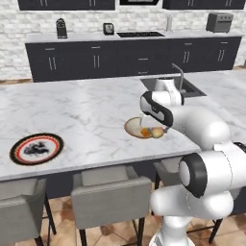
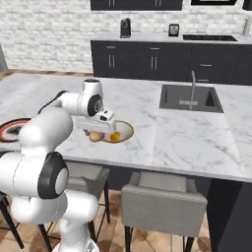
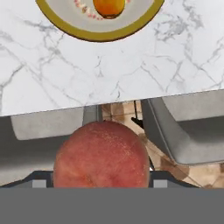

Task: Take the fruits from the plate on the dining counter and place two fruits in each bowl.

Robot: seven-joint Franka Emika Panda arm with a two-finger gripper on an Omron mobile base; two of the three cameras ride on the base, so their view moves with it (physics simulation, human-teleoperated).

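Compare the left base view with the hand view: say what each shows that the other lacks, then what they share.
Left base view alone: the plate with no fruit on it, far left on the dining counter, plus the sink behind the arm.

Hand view alone: the peach up close, held in the pincer.

Both: the shallow tan bowl with an orange inside, the marble top, and grey stools below its edge.
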